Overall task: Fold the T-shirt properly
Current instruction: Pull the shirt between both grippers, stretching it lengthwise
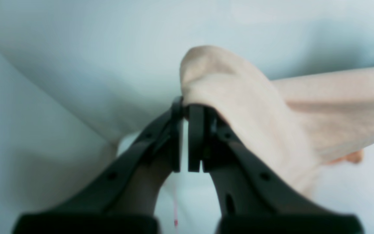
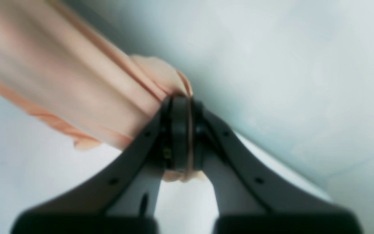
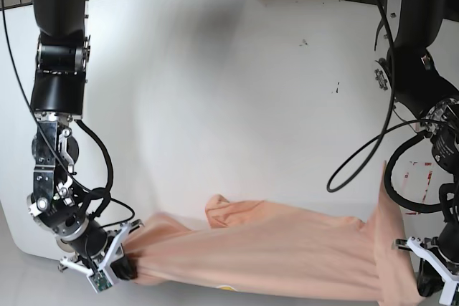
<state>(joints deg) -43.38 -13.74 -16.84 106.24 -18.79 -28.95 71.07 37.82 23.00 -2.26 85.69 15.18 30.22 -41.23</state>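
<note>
The peach T-shirt (image 3: pixel 280 252) hangs stretched in a long band between my two grippers, along the table's front edge. A small yellow bit of print shows at its lower edge. In the base view my right gripper (image 3: pixel 128 263), at the lower left, is shut on one end of the cloth. Its wrist view shows the black fingers (image 2: pixel 180 130) pinching bunched fabric (image 2: pixel 76 87). My left gripper (image 3: pixel 418 277), at the lower right, is shut on the other end, where the cloth rises in a peak. In its wrist view the T-shirt (image 1: pixel 239 97) drapes over the closed fingertips (image 1: pixel 195 130).
The white table (image 3: pixel 237 91) spreads behind the shirt. Dark cables (image 3: pixel 358 155) loop beside the arm on the right, and small red marks (image 3: pixel 416 170) lie near them. More cables and clutter run along the far edge.
</note>
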